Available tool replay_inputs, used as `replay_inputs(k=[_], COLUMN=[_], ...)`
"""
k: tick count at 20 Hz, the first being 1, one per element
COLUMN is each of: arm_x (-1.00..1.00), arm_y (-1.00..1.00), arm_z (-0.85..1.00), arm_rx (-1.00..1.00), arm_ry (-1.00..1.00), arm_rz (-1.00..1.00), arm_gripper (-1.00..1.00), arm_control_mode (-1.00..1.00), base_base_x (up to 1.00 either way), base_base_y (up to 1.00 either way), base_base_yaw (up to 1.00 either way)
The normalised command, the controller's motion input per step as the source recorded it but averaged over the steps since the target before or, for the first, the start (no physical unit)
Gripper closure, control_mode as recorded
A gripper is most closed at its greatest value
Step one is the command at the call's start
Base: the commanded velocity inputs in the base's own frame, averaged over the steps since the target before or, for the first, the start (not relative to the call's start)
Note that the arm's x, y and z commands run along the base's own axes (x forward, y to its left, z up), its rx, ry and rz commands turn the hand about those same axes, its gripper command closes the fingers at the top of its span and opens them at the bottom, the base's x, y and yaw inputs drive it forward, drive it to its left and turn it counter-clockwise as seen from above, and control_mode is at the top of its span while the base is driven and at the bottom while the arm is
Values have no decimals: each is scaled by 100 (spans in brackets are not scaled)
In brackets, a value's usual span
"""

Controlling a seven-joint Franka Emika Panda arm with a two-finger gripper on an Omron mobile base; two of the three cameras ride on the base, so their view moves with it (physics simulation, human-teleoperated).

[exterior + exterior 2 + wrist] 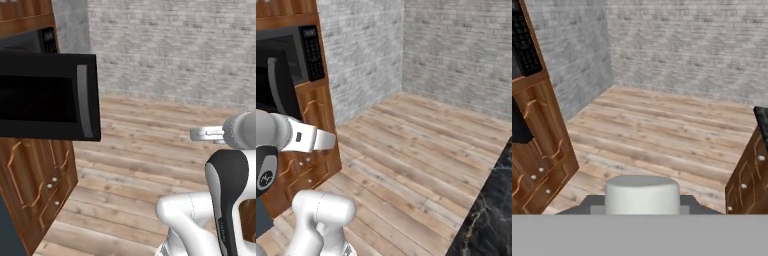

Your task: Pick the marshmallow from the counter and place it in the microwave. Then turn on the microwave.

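Note:
In the hand view a whitish, stubby marshmallow (pixel 642 192) sits between the two dark fingertips (pixel 591 204), and my gripper (pixel 642 206) is shut on it, above the wooden floor. The black microwave (pixel 291 60) is built into the wooden cabinet on the left, keypad (pixel 313 50) on its right side. Its door (pixel 50 95) hangs swung open, the grey vertical handle (pixel 84 100) facing me. A corner of the dark speckled counter (pixel 491 210) shows at the lower right, and in the hand view the counter (pixel 762 120) lies at the right edge.
Brown cabinet doors and drawers (pixel 35 185) stand under the microwave. More drawers with round knobs (pixel 749 172) sit under the counter. Wide plank floor (pixel 421 150) runs to the grey brick walls (pixel 456 50). My white arm (pixel 225 180) rises at the lower right of the left base view.

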Motion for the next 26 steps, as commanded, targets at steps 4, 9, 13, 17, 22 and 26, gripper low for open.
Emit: replay_inputs(k=[4,9,13,17,22,26], arm_x=[0,0,0,0,0,0], arm_y=[0,0,0,0,0,0], arm_z=[0,0,0,0,0,0], arm_rx=[0,0,0,0,0,0], arm_ry=[0,0,0,0,0,0], arm_rz=[0,0,0,0,0,0], arm_gripper=[100,100,100,100,100,100], arm_control_mode=[100,100,100,100,100,100], base_base_x=[44,48,46,46,45,45], base_base_y=[-6,-4,-5,-5,0,0], base_base_yaw=[0,0,0,0,6,11])
